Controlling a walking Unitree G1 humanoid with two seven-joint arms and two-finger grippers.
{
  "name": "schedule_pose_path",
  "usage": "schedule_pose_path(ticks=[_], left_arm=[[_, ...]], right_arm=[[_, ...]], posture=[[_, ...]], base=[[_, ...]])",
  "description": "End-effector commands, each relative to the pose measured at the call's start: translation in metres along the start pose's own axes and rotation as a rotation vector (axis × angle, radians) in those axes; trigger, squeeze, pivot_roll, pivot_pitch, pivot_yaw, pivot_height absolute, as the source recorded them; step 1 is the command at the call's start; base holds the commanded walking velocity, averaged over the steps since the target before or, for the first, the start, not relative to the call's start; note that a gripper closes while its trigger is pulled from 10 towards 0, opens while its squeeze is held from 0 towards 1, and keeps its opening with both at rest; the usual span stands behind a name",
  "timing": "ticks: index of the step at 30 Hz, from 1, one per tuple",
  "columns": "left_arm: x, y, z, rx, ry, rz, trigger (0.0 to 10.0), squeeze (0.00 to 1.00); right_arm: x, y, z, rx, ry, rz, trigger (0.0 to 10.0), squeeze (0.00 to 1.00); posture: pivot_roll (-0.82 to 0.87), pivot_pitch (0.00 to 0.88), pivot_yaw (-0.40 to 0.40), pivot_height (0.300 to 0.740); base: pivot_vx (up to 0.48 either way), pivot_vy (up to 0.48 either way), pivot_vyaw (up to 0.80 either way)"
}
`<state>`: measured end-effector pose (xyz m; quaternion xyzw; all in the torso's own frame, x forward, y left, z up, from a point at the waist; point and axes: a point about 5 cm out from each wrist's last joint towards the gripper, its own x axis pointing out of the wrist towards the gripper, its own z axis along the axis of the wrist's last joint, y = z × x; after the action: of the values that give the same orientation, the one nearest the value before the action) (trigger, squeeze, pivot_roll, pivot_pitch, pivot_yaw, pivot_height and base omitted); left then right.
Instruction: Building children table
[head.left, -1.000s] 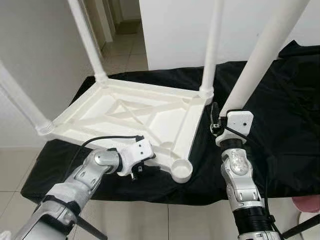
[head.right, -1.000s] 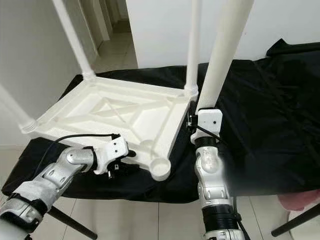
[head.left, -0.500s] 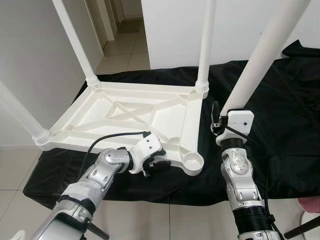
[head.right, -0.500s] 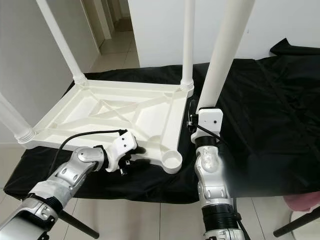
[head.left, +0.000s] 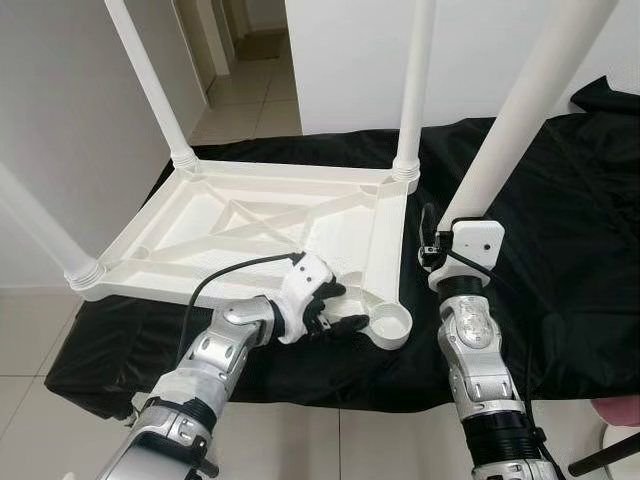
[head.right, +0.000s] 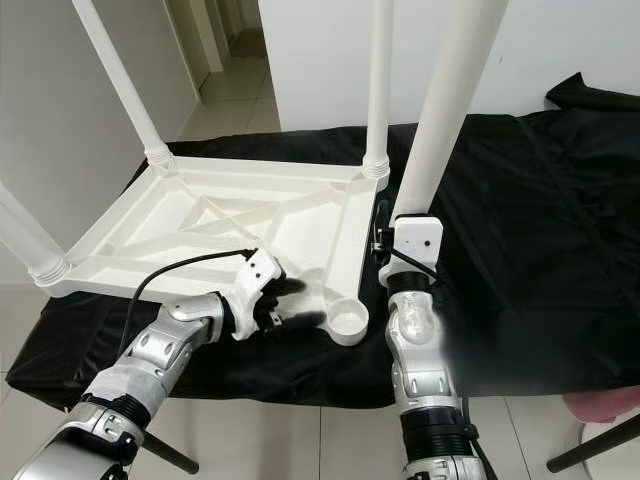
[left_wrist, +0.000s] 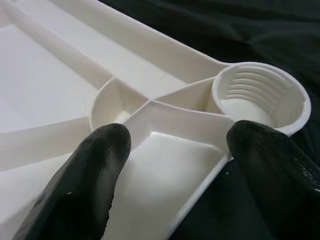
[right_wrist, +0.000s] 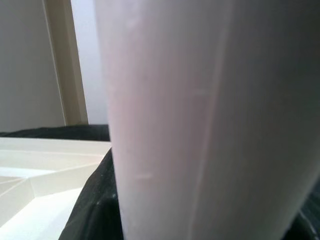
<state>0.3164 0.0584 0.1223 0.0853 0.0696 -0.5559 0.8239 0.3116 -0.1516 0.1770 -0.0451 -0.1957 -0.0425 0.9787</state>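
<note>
Right gripper (head.left: 432, 243) clenches the upright leg (head.left: 510, 125); the empty socket (head.left: 390, 324) lies below-left, nearer the released left gripper (head.left: 335, 307).

A work table is covered by a black cloth (head.left: 560, 230), which hangs over the front edge in folds and is bunched up at the far right corner. Thin dark legs (head.right: 590, 452) are seen under the table above a pale tiled floor (head.left: 30, 330). On the left half of the cloth a white plastic tabletop (head.left: 260, 230) is laid upside down, ribs facing up. Three white legs (head.left: 150, 85) are fixed upright at its corners; an empty threaded socket (left_wrist: 260, 97) is left at the near right corner.
</note>
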Motion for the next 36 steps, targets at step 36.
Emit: schedule_pose_path(ticks=[36], left_arm=[[-0.019,-0.011,-0.004,0.330,0.035,0.275,10.0,0.00]], right_arm=[[0.017,-0.010,-0.004,-0.032,0.175,-0.050,10.0,0.00]], posture=[[-0.02,0.000,0.100,0.740]], base=[[0.000,0.000,0.00]])
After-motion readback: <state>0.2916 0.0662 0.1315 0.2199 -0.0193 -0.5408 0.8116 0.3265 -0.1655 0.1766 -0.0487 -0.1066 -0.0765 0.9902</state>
